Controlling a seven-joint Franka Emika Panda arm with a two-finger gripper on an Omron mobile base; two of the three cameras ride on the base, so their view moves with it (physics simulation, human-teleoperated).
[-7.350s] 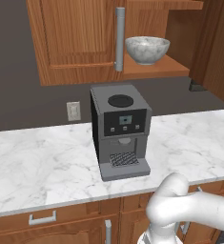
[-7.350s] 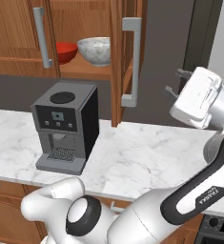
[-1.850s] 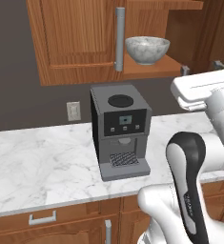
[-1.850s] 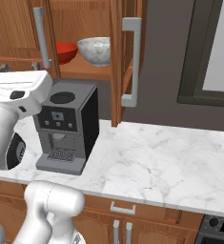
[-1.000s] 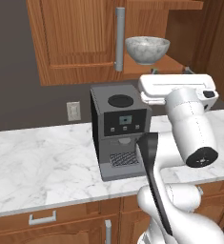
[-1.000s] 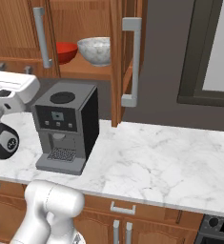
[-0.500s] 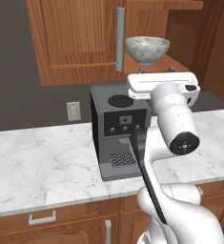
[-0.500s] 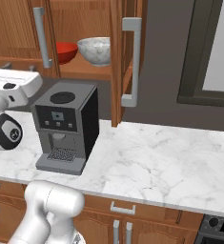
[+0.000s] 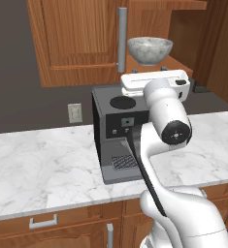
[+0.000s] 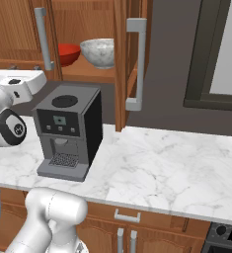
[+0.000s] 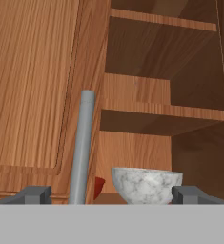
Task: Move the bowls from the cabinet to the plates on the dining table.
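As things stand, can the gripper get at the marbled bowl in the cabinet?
Probably yes. The cabinet door stands open, the marbled bowl sits at the shelf front, and the open gripper faces it; only the door handle stands close beside.

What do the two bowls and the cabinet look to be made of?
Grey bowl: looks like marbled stone or glazed ceramic, white with grey veins. Red bowl: smooth and uniformly red, maybe glazed ceramic or plastic. Cabinet: reddish-brown wood, visible grain, with a grey metal-looking handle.

In the right base view, two bowls (image 10: 98,52) sit upper left inside the cabinet (image 10: 118,59), above the coffee machine (image 10: 68,137).
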